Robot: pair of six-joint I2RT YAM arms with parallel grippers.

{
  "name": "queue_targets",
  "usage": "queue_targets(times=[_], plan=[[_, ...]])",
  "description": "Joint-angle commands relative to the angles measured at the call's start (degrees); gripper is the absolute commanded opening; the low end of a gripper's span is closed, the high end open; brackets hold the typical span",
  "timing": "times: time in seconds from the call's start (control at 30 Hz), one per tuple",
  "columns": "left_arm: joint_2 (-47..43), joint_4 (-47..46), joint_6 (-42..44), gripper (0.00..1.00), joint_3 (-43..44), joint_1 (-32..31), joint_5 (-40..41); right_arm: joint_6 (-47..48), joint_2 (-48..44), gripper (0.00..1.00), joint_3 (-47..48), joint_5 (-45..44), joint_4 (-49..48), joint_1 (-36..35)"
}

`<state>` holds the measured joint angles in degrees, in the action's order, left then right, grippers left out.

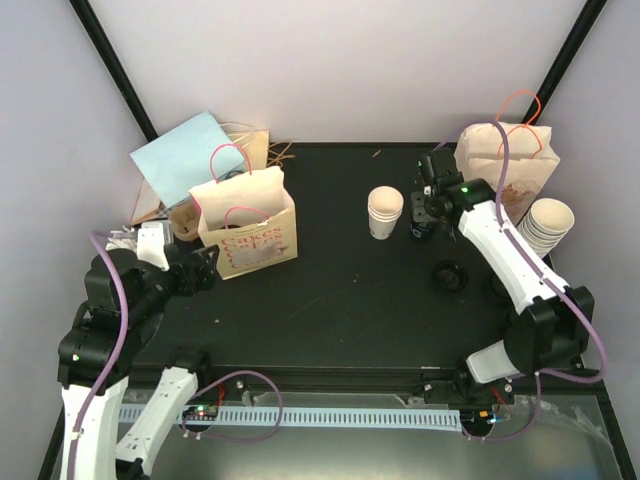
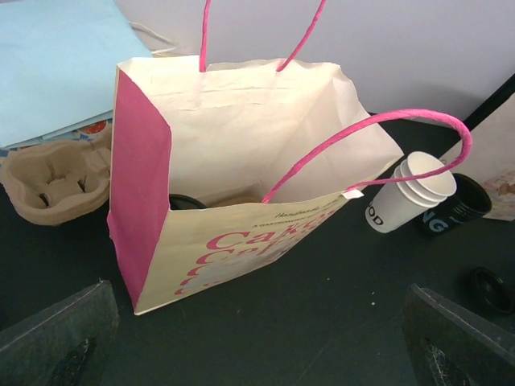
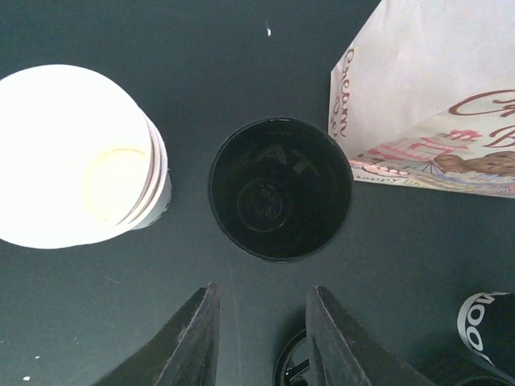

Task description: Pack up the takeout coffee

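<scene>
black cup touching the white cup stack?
Apart. The right wrist view looks straight down on both: a strip of bare table separates the black cup from the white cup stack.

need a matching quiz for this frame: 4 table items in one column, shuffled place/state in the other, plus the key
Items
1. Cakes bag
2. black cup
3. cardboard carrier
4. black lid

Place or state
A. lying loose on the table beside the right arm
B. standing open, handles up
C. empty, upright, just ahead of the right gripper
D. on the left side, by the blue sheet

Pairs: 1-B, 2-C, 3-D, 4-A
</scene>
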<state>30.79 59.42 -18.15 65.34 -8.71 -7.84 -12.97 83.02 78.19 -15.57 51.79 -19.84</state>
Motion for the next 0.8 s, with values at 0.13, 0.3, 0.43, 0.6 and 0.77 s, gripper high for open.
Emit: queue_targets(times=[0.13, 0.3, 0.43, 0.6, 0.77], plan=[[-0.7, -2.7, 0.0, 0.99, 0.4, -0.1, -1.6, -3.6, -2.1, 0.37, 2.3, -6.3, 0.3, 0.3], [-0.7, -3.2, 0.1, 0.99, 0.0, -0.1, -2.4, -13.3, -2.9, 0.83, 9.4, -25.2, 11.0, 0.4], [-0.6, -3.7, 0.1, 0.99, -0.5, -0.1, -4.2, -16.4, -2.0, 1.0, 17.6, -26.7, 20.6, 0.3], [-1.4, -4.5, 0.0, 0.99, -1.8, -0.1, -5.6, -9.0, -10.8, 1.0, 10.0, -18.3, 12.3, 2.8], [-2.7, -5.0, 0.2, 0.99, -3.6, -0.1, -6.7, -10.2, -10.8, 0.97, 13.4, -19.2, 18.3, 7.0]])
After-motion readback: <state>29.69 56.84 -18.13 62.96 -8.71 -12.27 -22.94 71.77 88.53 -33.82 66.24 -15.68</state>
